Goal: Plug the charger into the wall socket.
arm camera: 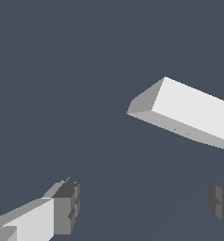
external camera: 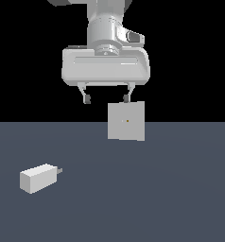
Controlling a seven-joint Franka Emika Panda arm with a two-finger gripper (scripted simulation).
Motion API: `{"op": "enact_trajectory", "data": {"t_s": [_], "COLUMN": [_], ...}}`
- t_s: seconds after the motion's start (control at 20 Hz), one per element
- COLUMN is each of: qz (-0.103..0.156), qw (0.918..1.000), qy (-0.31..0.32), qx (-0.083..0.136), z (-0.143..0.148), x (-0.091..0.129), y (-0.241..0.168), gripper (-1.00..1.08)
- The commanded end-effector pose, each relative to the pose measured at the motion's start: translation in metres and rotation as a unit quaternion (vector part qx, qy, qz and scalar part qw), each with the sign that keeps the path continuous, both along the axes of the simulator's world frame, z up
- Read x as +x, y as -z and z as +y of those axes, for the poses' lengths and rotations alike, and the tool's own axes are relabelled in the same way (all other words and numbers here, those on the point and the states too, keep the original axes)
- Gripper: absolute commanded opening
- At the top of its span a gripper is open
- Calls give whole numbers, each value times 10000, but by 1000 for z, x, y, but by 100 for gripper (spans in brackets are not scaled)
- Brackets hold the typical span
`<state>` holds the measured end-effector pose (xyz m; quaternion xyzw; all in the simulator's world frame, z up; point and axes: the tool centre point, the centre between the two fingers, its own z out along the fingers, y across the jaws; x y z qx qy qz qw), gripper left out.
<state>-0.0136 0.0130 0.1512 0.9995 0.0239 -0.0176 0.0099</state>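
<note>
Toward the near edge of the tabletop (external camera: pixel 180 198), on the exterior view's left, I have the charger (external camera: pixel 37 178) lying on its side, a small off-white block with its short grey prongs (external camera: pixel 59 170) pointing toward the exterior view's right. It is untouched and well apart from everything else. The wall socket (external camera: pixel 126 121) stands upright farther back, near the far edge of the tabletop, a flat light-grey plate with a tiny dark dot at its centre.

My gripper (external camera: pixel 107 99) hangs high above the surface, roughly over the socket, with its jaws spread wide and nothing between them. In the wrist view I see both fingertips (arm camera: pixel 67 207) with open dark surface between them, and the socket's top edge (arm camera: pixel 189 110) lying just ahead; the charger does not show in that view at all.

So I judge the task to be at its very start: the reach for the charger is not yet made. The next move calls for carrying the gripper across toward the near left of the tabletop and down over the block, turning the wrist so the jaws close across its narrow sides while leaving the prongs free. The block is much smaller than the gripper, so I would want it centred squarely before closing, or it may twist and spoil the alignment with the socket later.
</note>
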Motion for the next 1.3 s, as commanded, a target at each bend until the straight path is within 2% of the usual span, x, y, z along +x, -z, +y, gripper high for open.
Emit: {"op": "enact_trajectory", "data": {"t_s": [0.0, 0.35, 0.75, 1.25], "qz": [0, -22, -98, -244], "qw": [10000, 9999, 9979, 9874], "qy": [0, 142, 633, 1567], "qx": [0, 0, 0, 0], "z": [0, 3, 16, 47], "x": [0, -6, -28, -63], "y": [0, 4, 18, 47], "gripper": [100, 100, 100, 100]}}
